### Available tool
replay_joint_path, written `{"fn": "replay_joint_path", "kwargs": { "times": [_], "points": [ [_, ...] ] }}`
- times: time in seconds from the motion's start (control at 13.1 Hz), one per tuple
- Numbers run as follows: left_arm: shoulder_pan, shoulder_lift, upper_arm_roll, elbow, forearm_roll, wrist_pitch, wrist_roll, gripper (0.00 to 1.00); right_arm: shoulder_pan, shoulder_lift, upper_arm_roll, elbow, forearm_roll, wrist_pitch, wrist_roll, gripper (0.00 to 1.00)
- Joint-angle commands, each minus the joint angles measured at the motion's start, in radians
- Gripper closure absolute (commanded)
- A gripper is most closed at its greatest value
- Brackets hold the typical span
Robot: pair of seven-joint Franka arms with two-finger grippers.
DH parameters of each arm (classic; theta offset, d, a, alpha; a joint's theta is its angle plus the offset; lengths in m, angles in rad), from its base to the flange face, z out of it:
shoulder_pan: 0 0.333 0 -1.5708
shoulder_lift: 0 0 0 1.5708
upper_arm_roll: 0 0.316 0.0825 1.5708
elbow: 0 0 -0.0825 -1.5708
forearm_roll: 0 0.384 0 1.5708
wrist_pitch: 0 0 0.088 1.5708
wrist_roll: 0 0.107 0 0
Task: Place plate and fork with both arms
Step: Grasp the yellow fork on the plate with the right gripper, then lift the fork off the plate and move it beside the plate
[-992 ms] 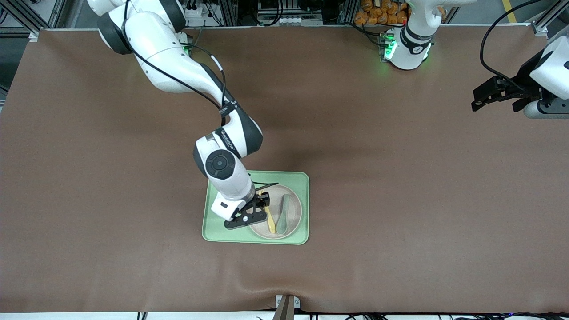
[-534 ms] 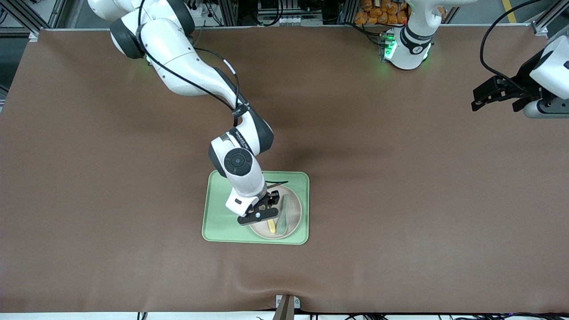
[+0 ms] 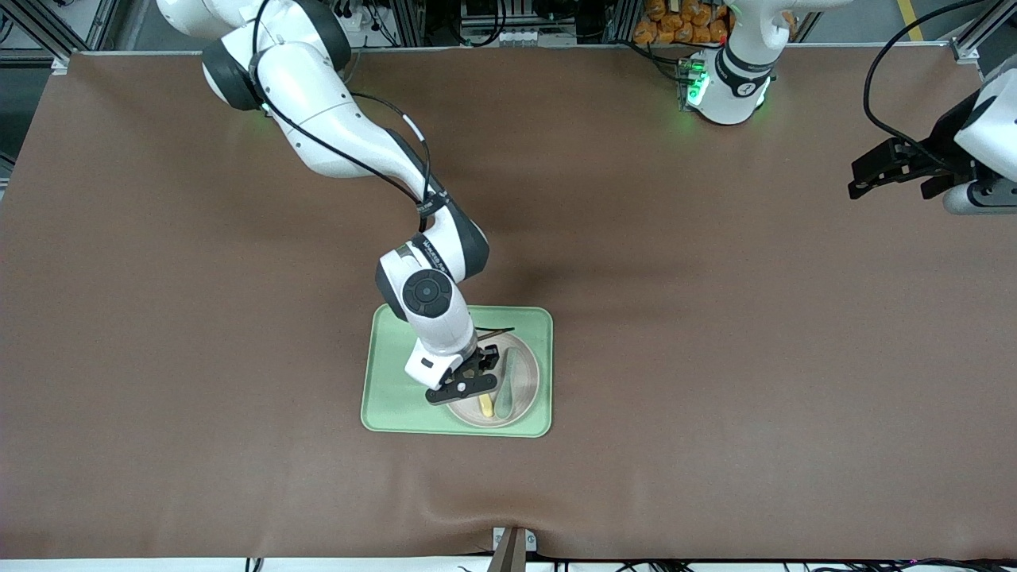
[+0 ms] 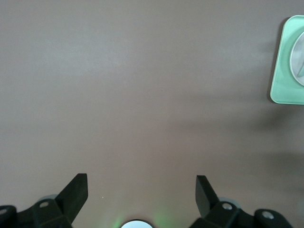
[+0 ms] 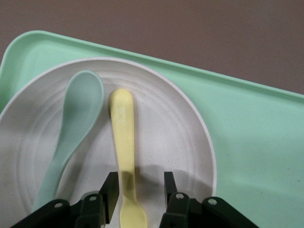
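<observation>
The right gripper (image 3: pixel 470 380) is low over the plate (image 3: pixel 526 391), which lies in the green tray (image 3: pixel 389 397) with the fork (image 3: pixel 485 405) and a spoon (image 3: pixel 506 389). The left gripper (image 3: pixel 878 171) waits above the table's (image 3: pixel 715 318) end by the left arm.

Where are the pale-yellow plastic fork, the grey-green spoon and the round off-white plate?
Pale-yellow plastic fork (image 5: pixel 124 142), right wrist view, mid-handle.
Grey-green spoon (image 5: pixel 84 97), right wrist view, bowl.
Round off-white plate (image 5: pixel 175 128), right wrist view, bare inner surface.

High front camera; two wrist close-ups
</observation>
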Motion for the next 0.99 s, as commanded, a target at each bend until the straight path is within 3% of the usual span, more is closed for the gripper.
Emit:
{"fn": "replay_joint_path", "kwargs": {
  "times": [0.0,0.23,0.38,0.61,0.92],
  "points": [
    [0.007,-0.010,-0.007,-0.004,0.021,-0.012,0.013,0.00,0.013,0.033,-0.012,0.045,-0.014,0.002,0.023,0.56],
    [0.007,-0.012,-0.007,-0.005,0.021,-0.014,0.013,0.00,0.015,0.039,-0.013,0.043,-0.014,0.005,0.023,0.58],
    [0.007,-0.010,-0.007,-0.005,0.023,-0.014,0.011,0.00,0.015,0.042,-0.013,0.043,-0.016,0.007,0.023,0.68],
    [0.005,-0.009,-0.007,-0.005,0.023,-0.014,0.013,0.00,0.015,0.047,-0.013,0.043,-0.028,0.007,0.024,0.71],
    [0.002,-0.009,-0.010,-0.004,0.023,-0.012,0.011,0.00,0.013,0.042,-0.013,0.046,-0.026,-0.001,0.027,0.99]
  ]
}}
